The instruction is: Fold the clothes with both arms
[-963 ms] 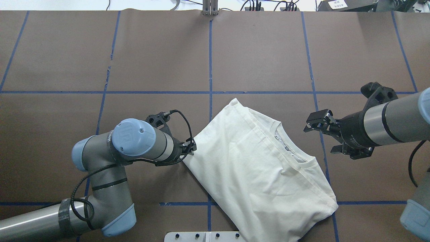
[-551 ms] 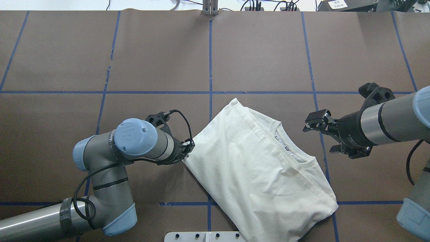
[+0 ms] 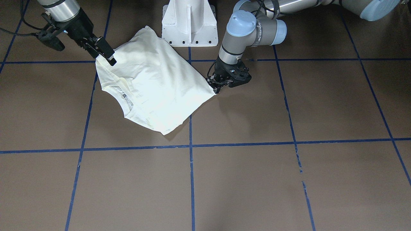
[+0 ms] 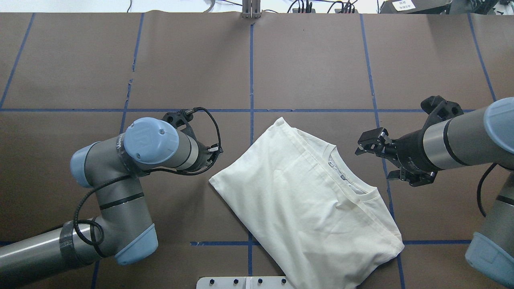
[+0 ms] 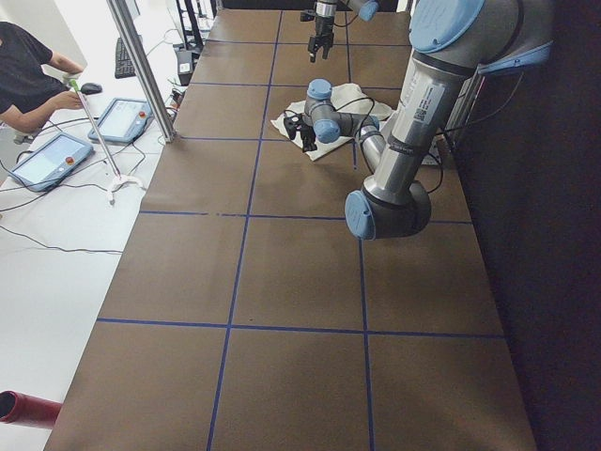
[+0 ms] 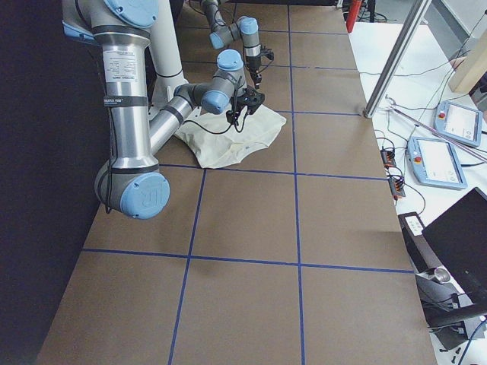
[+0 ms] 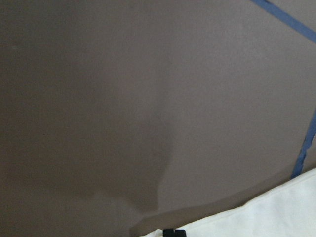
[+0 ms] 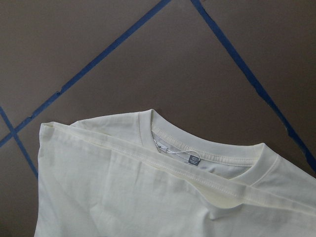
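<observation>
Shirt (image 4: pixel 305 200) part-folded at table's (image 4: pixel 313 60) robot-side edge, centre. Right gripper (image 4: pixel 375 162) spread, empty, near collar (image 8: pixel 217 146). Left gripper (image 3: pixel 217 86) by shirt corner, shut; grip can't tell. Seemingly between folds; next, both must pinch an edge.

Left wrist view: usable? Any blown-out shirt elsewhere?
Left wrist view: mostly bare table with a soft broad shadow, only a sliver of shirt at the bottom edge. Front-facing view: shirt glares near-white, folds washed out. Right wrist view: sharp, collar seams clear.

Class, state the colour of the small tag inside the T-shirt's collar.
Bluish grey; the tag shows best in the right wrist-mounted view.
</observation>
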